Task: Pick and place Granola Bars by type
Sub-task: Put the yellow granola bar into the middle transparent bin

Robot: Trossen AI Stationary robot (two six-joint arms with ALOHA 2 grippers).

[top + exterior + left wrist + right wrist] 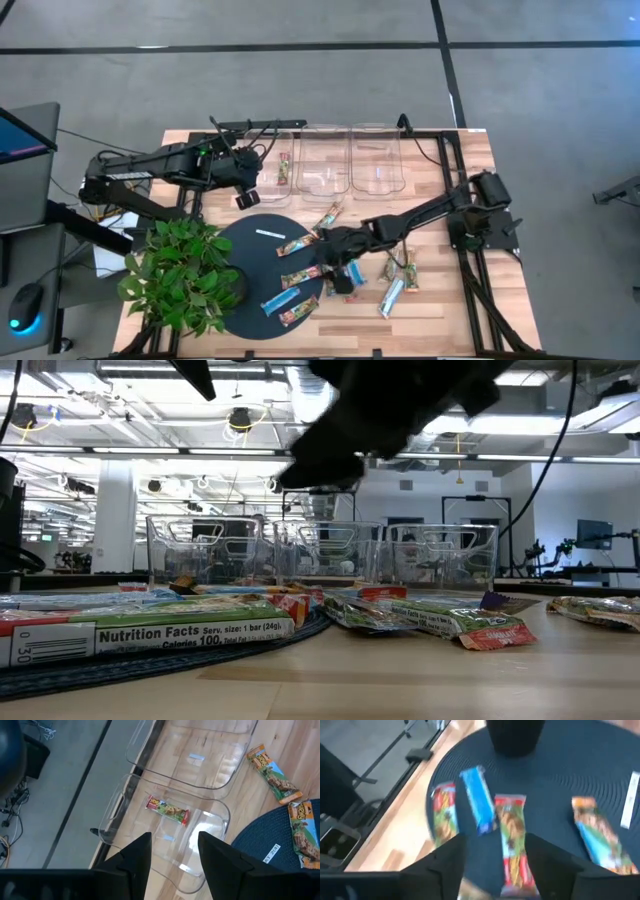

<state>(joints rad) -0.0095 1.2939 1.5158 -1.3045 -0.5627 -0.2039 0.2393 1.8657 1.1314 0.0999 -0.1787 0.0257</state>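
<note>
Several granola bars lie flat on the round dark mat [250,255] and on the wood right of it: a blue one [479,800], red-brown ones [514,835] [445,815], another blue one [352,272] and silvery and green ones [392,297]. One bar [167,810] lies in the left clear bin [272,160]. My left gripper [175,865] is open and empty above the near end of that bin. My right gripper [500,870] is open, low over the mat's right part, with a finger on either side of a red-brown bar.
Three clear bins stand in a row at the far edge; the middle bin [325,160] and the right bin [376,160] hold no bars. A potted plant [180,275] stands on the mat's left. A thin white strip [268,233] lies on the mat. Another bar [328,217] lies near the bins.
</note>
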